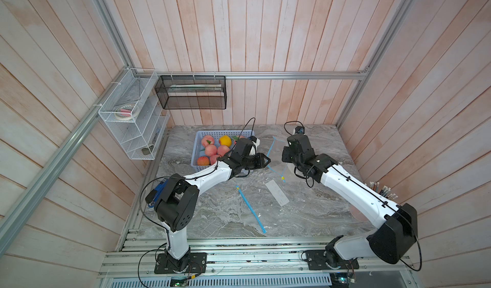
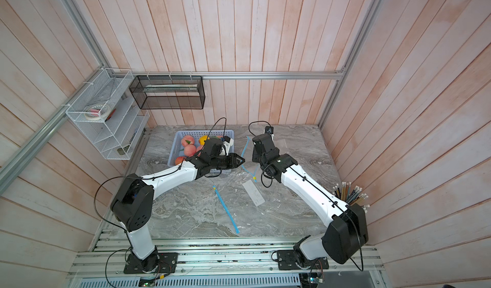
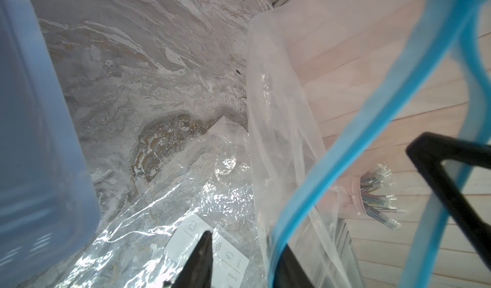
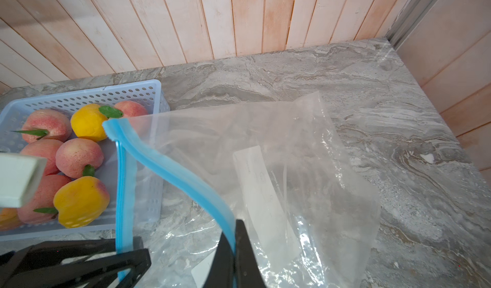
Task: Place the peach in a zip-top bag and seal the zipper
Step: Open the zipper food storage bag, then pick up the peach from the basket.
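**Peaches lying in basket; bag hanging open between both grippers**

The peaches (image 1: 211, 149) are lying in the basket (image 1: 194, 151) at the far left of the table (image 1: 212, 215). Pink ones are sitting mixed with yellow fruit (image 4: 87, 122). No fruit is showing inside the bag (image 4: 265, 145).

The bag is hanging just to the right of the basket, its clear body sagging away from the grippers toward the table. Its zipper (image 4: 170, 164) is standing parted. Two blue strips are running out from a shared corner beside the basket, so the mouth is gaping.

The right gripper (image 4: 235, 233) is clamping one strip, its fingers closed tight on the blue edge. The left gripper (image 3: 310, 189) is reaching in from the basket side, as both top views are showing (image 1: 267, 161). Its fingers are standing well apart, and the other strip is passing between them without being pinched. Whether either finger is touching that strip cannot be told.

A second bag (image 2: 279, 203) is lying flat on the table nearer the front, below the held bag. Its blue edge is stretching toward the front rail, and its white label (image 1: 277, 193) is facing up.

Pencils (image 2: 350, 193) are standing bunched at the table's right edge, beside the right arm. A white rack (image 1: 127, 119) and a black rack (image 1: 191, 92) are hanging on the walls above the far left corner.
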